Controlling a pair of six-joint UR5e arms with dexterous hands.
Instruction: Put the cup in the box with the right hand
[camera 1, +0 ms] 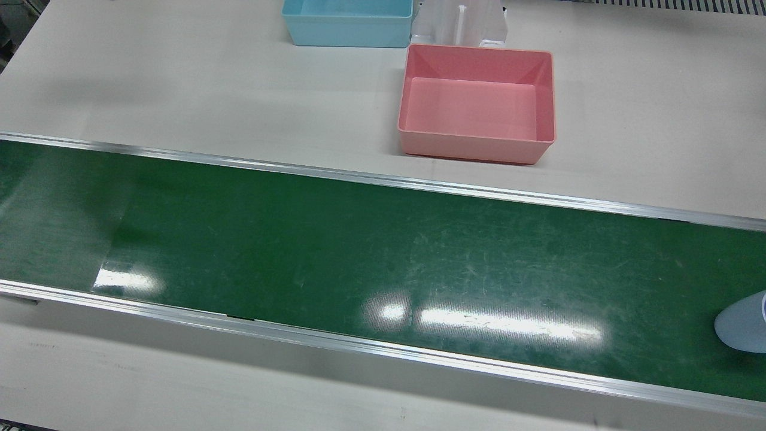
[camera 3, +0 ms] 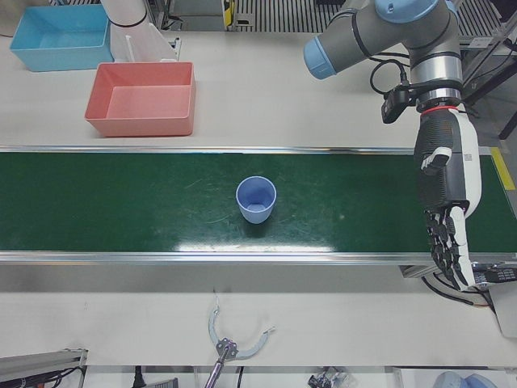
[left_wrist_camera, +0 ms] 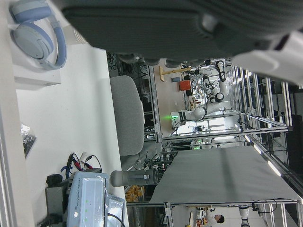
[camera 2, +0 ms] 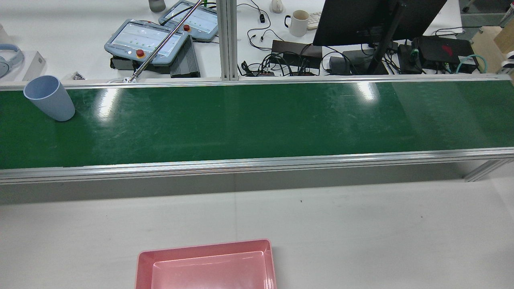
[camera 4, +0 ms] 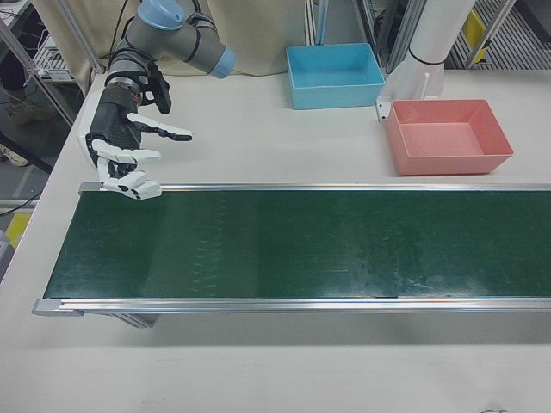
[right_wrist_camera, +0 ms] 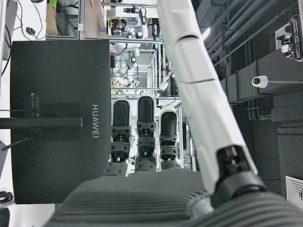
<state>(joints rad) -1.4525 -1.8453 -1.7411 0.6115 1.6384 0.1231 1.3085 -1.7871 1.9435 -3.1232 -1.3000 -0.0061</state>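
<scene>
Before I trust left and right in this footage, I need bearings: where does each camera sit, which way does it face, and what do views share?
Front view: operators' side, steeply down on conveyor and pink box; no arm.
Rear view: behind the arms, facing desks; cup far left.
Left-front view: faces the left robot hand, open, cup mid-belt.
Right-front view: faces the right robot hand, open at the belt's end.
Left hand view: sideways, toward the desk; hand's edge on top.
Right hand view: sideways, fingers before a monitor.
Shared: the pink box appears in all four fixed views.
</scene>
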